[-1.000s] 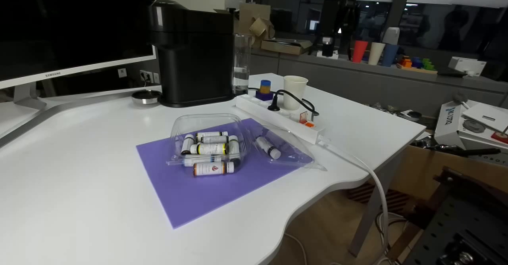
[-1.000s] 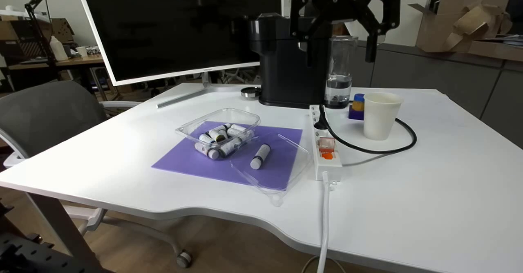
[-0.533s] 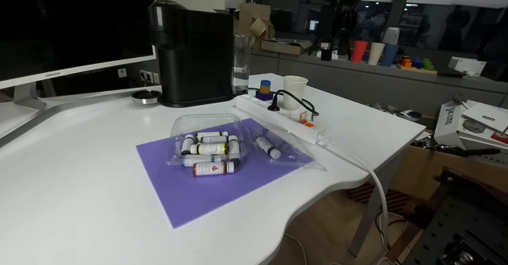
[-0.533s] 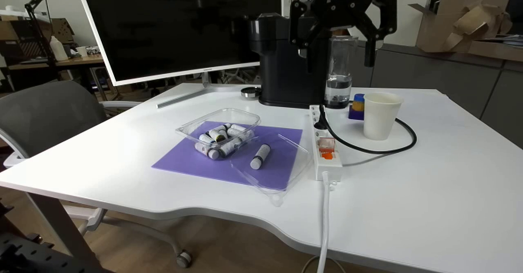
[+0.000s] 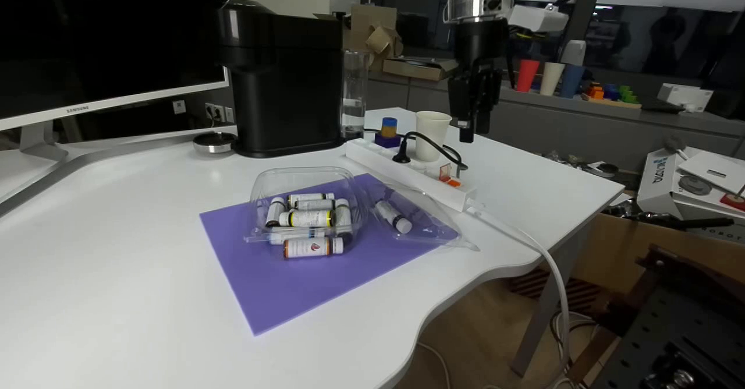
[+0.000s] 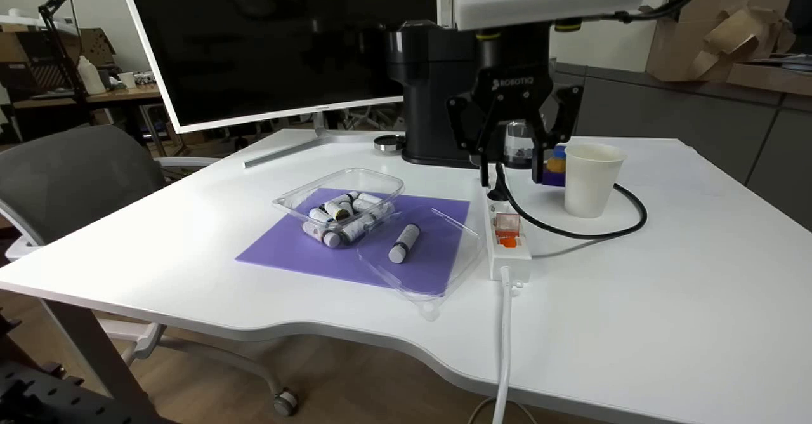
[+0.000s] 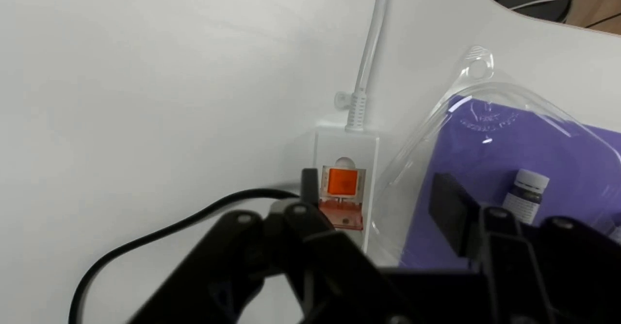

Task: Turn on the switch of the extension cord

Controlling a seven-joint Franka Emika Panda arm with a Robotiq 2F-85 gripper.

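The white extension cord strip lies on the table and shows in both exterior views and in the wrist view. Its orange switch is near the cable end; it also shows in both exterior views. A clear reddish cover stands flipped up beside the switch. My gripper is open with nothing between its fingers. It hangs above the strip in both exterior views. In the wrist view the left finger appears just left of the switch.
A black plug with a looping cable sits in the strip. A paper cup and a small block stack stand beside it. A clear lid, a tray of bottles and a purple mat lie on the other side.
My gripper has moved down from high above the table but is still well above the strip. Its fingers stand closer together than before, with a gap between them. The objects on the table have not moved.
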